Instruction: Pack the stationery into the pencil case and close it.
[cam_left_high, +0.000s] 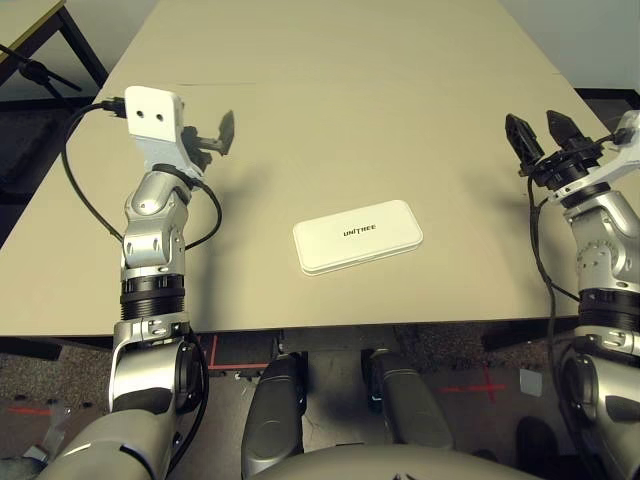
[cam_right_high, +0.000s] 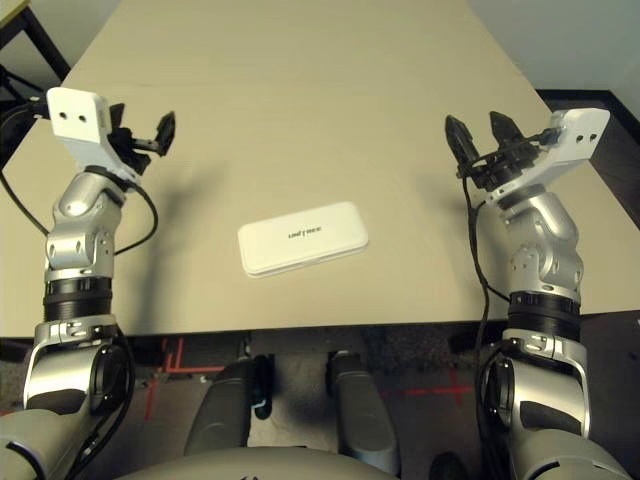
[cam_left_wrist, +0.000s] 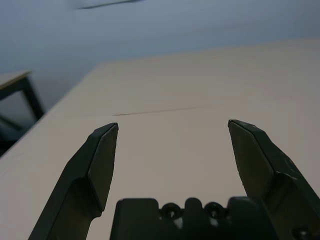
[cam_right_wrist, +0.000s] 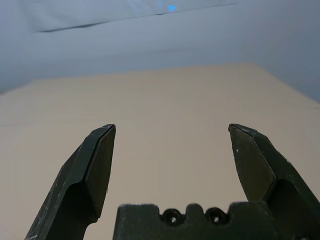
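Observation:
The pencil case is a flat white box with dark lettering on its lid; it lies shut near the table's front edge, in the middle. The stationery is out of view. My left gripper hangs open above the table's left side, well back and left of the case, with nothing between its fingers. Over the right edge of the table my right gripper is raised and open, also empty, with wide-spread fingers.
The beige table stretches far back behind the case. A dark table frame stands off the far left. Black cables loop beside my left arm. Below the table's front edge the floor carries red tape marks.

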